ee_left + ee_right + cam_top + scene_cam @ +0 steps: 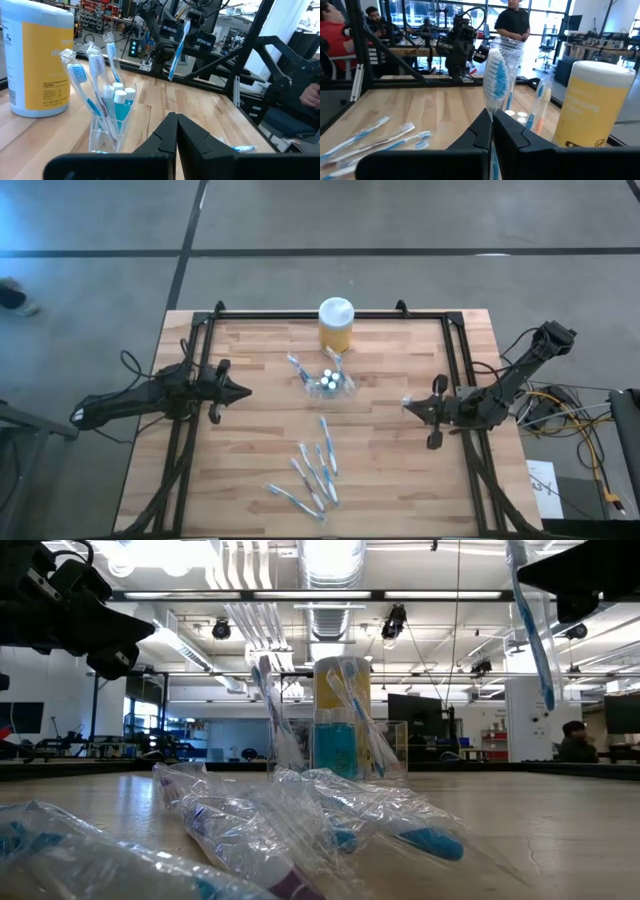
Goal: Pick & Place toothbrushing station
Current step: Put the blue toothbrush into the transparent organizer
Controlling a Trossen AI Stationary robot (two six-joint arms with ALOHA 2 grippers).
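Observation:
A clear plastic holder (330,383) stands mid-table with a few blue-and-white toothbrushes (95,80) upright in it and white-capped round pieces (120,92) inside. Several more wrapped toothbrushes (315,470) lie flat nearer the front edge. My right gripper (408,405), to the right of the holder and above the table, is shut on one wrapped toothbrush (495,75). My left gripper (245,391) hovers shut and empty to the left of the holder, pointing level at it. My right gripper pinches the wrapped toothbrush by its handle (492,111) between the two fingers, which reach in level from the table's right side and lie across it. The brush stands nearly upright, bristle head above the fingers, its lower end (546,690) hanging clear of the table.
A yellow jar with a white lid (336,325) stands just behind the holder at the far edge. Black frame rails (455,360) run along the table's left, right and far sides. People (512,20) are in the room beyond the table.

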